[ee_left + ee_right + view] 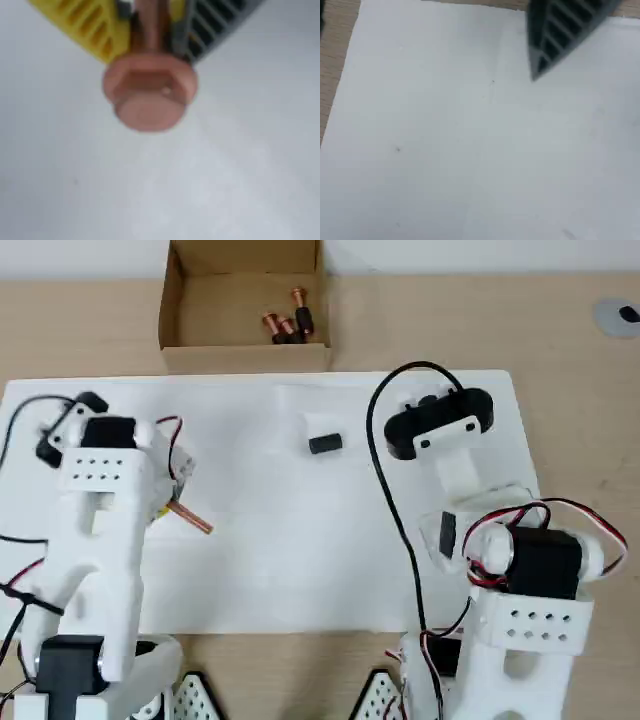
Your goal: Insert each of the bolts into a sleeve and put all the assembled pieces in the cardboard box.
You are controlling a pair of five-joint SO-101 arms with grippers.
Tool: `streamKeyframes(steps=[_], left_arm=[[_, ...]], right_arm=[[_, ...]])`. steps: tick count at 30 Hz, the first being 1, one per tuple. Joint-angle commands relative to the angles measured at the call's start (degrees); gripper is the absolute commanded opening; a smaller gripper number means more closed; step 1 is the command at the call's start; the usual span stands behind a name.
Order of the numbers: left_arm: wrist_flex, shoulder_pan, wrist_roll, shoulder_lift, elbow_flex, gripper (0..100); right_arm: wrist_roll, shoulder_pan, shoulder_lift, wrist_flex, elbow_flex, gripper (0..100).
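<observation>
Left claw (150,42) is closed on the shaft of a copper bolt (149,92), and the head sticks out past the tips, over the left part of the white sheet (260,570). One black sleeve (325,445) lies on the sheet, well apart from the bolt, toward the cardboard box (172,310). Several assembled pieces (285,325) lie in the box. Right claw (555,35) hangs over the sheet; I cannot tell how wide it is.

White sheet (280,570) covers part of wooden table (60,325). Grey disc (616,316) at far right.
</observation>
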Motion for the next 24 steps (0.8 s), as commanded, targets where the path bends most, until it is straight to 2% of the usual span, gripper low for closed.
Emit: streamKeyframes(steps=[1,4,7,10,12,14,17,22,24], left_arm=[[5.8,0.18,-3.34,-0.48,-10.11,0],[7.56,-0.35,-7.82,-0.48,-15.65,1],[7.12,-3.96,-16.7,-0.57,-21.71,1],[7.12,-5.36,-34.2,-0.04,-27.6,1],[7.21,-3.78,-44.92,-0.57,-30.07,1],[7.56,-2.29,-49.49,-0.66,-32.35,1],[9.23,-1.85,-51.87,-1.01,-37.01,1],[9.85,-3.69,-52.84,-5.23,-39.82,1],[9.76,-4.84,-52.84,-9.1,-39.3,1]], right_arm=[[-0.62,0.4,-0.66,-0.09,0.13,32.5],[-0.7,0.4,-0.66,0.0,0.13,32.5],[-4.13,-0.22,-0.31,-2.2,-0.31,32.5],[-11.43,-4.35,-0.13,-6.95,0.13,32.5],[-12.48,-8.75,-0.13,-10.55,0.04,32.4],[-6.68,-13.93,0.31,-11.69,-0.13,32.4],[3.96,-20.79,4.7,-11.6,-0.22,32.4],[25.14,-20.97,18.24,-11.52,-2.95,32.4],[29.1,-19.56,24.13,-12.04,-6.55,32.4]])
